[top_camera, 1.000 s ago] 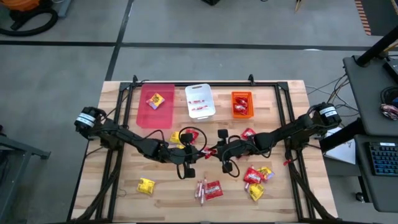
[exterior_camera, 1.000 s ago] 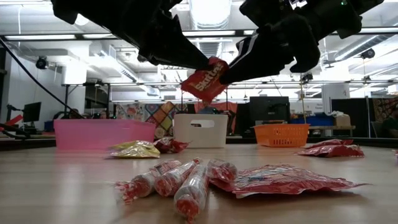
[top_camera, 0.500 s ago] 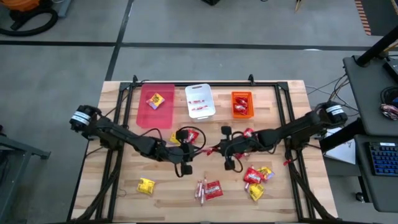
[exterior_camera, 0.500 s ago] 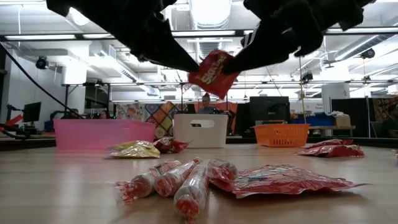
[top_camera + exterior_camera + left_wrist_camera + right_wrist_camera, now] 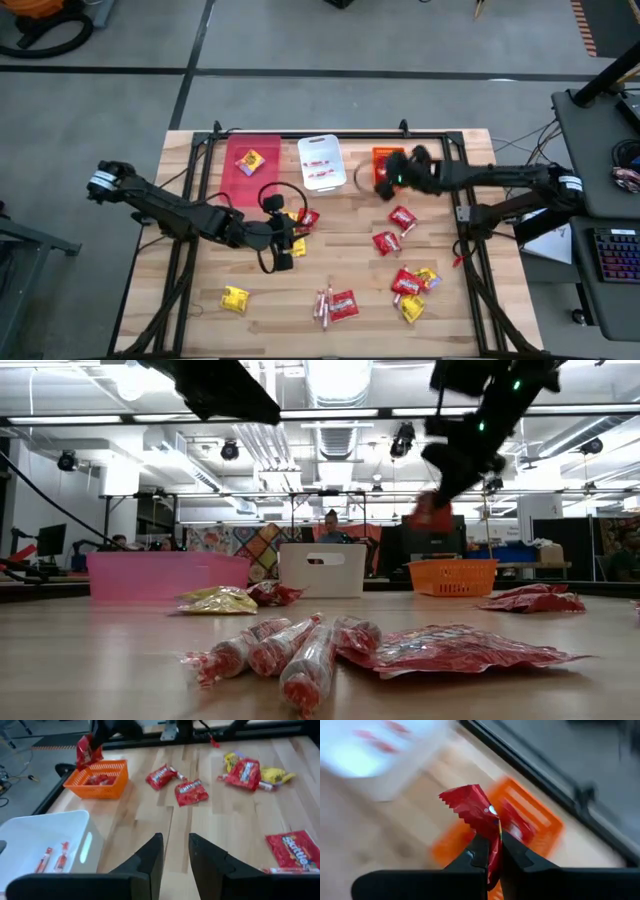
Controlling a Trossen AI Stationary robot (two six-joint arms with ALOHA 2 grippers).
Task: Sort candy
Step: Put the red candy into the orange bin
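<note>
Crinkly red foil is what the right tool (image 5: 490, 851) has, its fingers clamped tight on one edge of a small square red candy packet (image 5: 472, 806) held just over the orange plastic basket (image 5: 390, 168). It looks featherlight, limp and slick, so an edge pinch suits it. Left tool (image 5: 175, 851) hovers slightly parted and empty above the wooden worktop (image 5: 260, 300).

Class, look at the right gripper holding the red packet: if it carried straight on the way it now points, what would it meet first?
Probably the orange bin. The right gripper, jaws shut on a red packet, points at that bin in its wrist view, with red sweets already inside. Depth is unclear, so how far off it lies cannot be told.
</note>
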